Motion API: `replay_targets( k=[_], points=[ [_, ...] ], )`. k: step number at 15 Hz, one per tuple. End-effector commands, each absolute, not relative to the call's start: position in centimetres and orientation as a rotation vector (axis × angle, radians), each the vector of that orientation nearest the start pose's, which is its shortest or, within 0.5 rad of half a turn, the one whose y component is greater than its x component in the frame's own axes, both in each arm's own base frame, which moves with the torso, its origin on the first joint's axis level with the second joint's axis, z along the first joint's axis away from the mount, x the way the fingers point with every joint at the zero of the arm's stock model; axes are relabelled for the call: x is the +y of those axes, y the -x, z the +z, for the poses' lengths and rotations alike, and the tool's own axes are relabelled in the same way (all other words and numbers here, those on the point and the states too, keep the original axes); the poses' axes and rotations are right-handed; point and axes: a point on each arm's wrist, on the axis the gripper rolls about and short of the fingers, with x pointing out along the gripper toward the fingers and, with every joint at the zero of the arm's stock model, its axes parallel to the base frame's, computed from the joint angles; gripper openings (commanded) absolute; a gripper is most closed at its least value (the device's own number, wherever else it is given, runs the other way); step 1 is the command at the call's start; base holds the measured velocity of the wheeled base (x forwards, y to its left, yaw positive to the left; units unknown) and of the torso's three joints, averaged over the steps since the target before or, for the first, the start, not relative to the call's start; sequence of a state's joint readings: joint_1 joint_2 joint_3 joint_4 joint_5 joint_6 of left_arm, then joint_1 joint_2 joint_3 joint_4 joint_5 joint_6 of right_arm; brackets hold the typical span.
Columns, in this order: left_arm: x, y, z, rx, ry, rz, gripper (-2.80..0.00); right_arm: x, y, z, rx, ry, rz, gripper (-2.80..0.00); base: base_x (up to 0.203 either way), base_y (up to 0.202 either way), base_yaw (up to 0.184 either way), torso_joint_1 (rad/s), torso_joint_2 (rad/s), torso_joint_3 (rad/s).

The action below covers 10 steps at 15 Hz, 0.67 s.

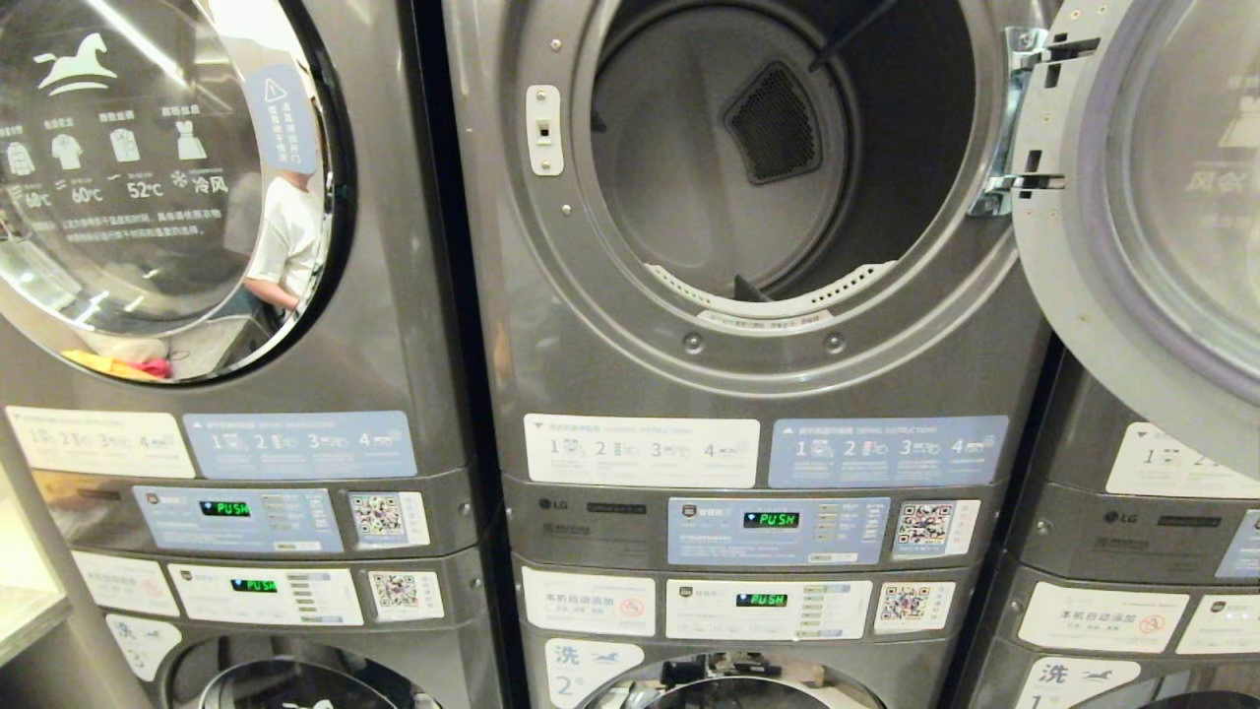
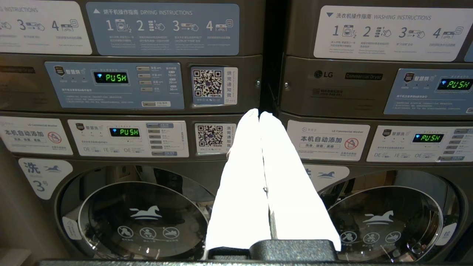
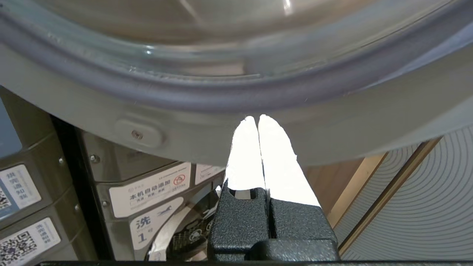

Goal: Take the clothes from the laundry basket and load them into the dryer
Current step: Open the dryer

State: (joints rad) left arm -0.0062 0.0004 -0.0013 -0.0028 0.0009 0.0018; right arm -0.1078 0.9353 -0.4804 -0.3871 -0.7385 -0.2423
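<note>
Straight ahead, grey steel dryer (image 1: 748,325) stands empty, its round glass-windowed door (image 1: 1142,217) swung open rightward. Right gripper (image 3: 258,119), white fingers pressed together holding nothing, sits under that door's rim; left gripper (image 2: 258,113), also closed, faces lower control panels (image 2: 122,85). Clothes and basket not visible.

Dryer drum (image 1: 689,177): centre top of frame, door swung open, bare metal inside.
Counter edge (image 1: 25,601): lower left.

"PUSH" on dryer display (image 1: 771,519), "LG" on its panel (image 1: 591,517).
</note>
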Motion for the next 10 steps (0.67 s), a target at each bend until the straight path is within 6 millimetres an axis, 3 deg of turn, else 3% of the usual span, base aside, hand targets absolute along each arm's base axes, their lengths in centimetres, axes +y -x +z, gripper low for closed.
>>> replay_targets(
  k=[1,5,10],
  points=[
    [0.0,2.3,7.6,-0.005,-0.002,-0.005,-2.80,-2.8,-10.8,22.4,0.182,0.254,-0.842,-2.80,0.000,0.000,0.000,0.000,0.00,0.000],
    [0.0,2.3,7.6,-0.005,-0.002,-0.006,-2.80,-2.9,-10.8,21.6,0.204,0.245,-0.823,-2.80,0.000,0.000,0.000,0.000,0.00,0.000],
    [0.0,2.3,7.6,-0.005,-0.002,-0.005,-2.80,-1.8,-9.0,17.6,0.237,0.233,-0.418,-2.80,0.000,0.000,0.000,0.000,0.00,0.000]
  ],
)
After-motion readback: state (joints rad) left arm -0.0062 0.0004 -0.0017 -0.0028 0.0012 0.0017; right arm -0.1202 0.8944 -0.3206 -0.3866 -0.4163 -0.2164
